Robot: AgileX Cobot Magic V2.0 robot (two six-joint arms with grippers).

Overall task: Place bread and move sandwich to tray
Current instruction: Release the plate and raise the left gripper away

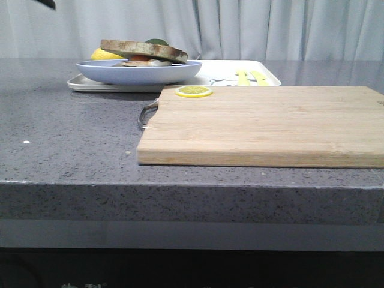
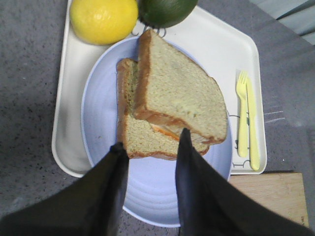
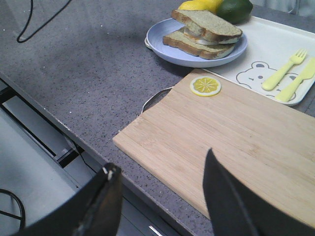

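A: Counter, far left corner. The tray [image 1: 267, 77] lies flat there, white, bear print and yellow fork and knife [image 2: 247, 120] on its right part. The plate [image 1: 138, 73], pale blue, sits on the tray's left part.

B: Sandwich?

A: The sandwich [image 2: 170, 105] is on the plate. The bread [image 2: 179, 88] lies as the top slice, skewed across the lower slice so the corners do not line up. White and orange egg shows at the near edge between the two.

B: Fruit?

A: A lemon [image 2: 103, 18] and a green fruit [image 2: 166, 10] at the tray's far edge, behind the plate, just beside each other.

B: Left gripper [image 2: 150, 147]?

A: High up, left of the plate, jaws parted, nothing between them. Fingertips hang clear of the sandwich.

B: Right gripper [image 3: 160, 172]?

A: Jaws wide apart, empty, over the near edge of the cutting board [image 1: 270, 123]. The board fills the counter's near right area. A lemon slice [image 1: 193, 92] lies on its far left corner, close to the plate.
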